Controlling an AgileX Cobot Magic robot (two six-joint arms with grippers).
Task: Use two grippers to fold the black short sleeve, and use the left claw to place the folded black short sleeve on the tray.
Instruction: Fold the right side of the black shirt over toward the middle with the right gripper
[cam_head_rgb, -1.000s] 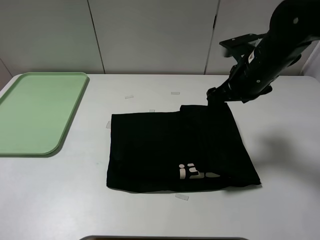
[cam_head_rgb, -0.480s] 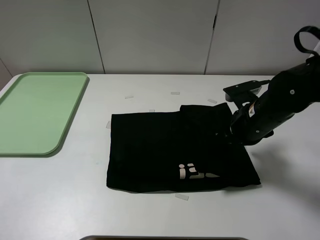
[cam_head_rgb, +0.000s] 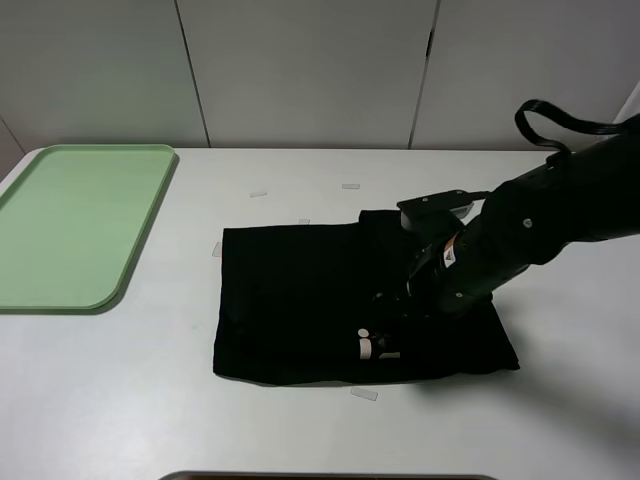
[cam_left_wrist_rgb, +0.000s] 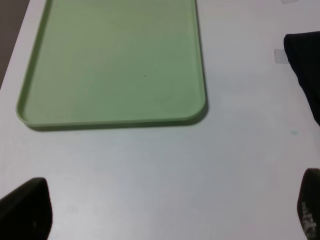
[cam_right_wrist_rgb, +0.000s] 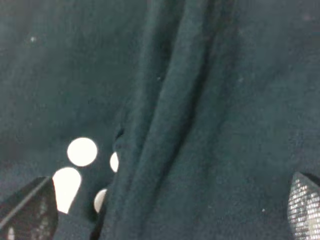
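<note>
Exterior high view: folding step in hand. The right pincer (cam_head_rgb: 388, 318), jaws apart, hung low over the part-folded black short sleeve (cam_head_rgb: 290, 300) mid-surface (cam_head_rgb: 560, 400), near its white lettering (cam_head_rgb: 372, 346). The left pincer (cam_left_wrist_rgb: 167, 207) was apart and empty, with the tray (cam_head_rgb: 70, 225) at 9 o'clock. Next needs a hem grip. Only tape scraps (cam_head_rgb: 364, 394) lay around, nothing blocking.

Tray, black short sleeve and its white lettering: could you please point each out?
tray (cam_head_rgb: 70, 220), exterior high view, bare floor.
black short sleeve (cam_head_rgb: 290, 290), exterior high view, flat left half.
white lettering (cam_right_wrist_rgb: 81, 151), right wrist view, round white dot.
</note>
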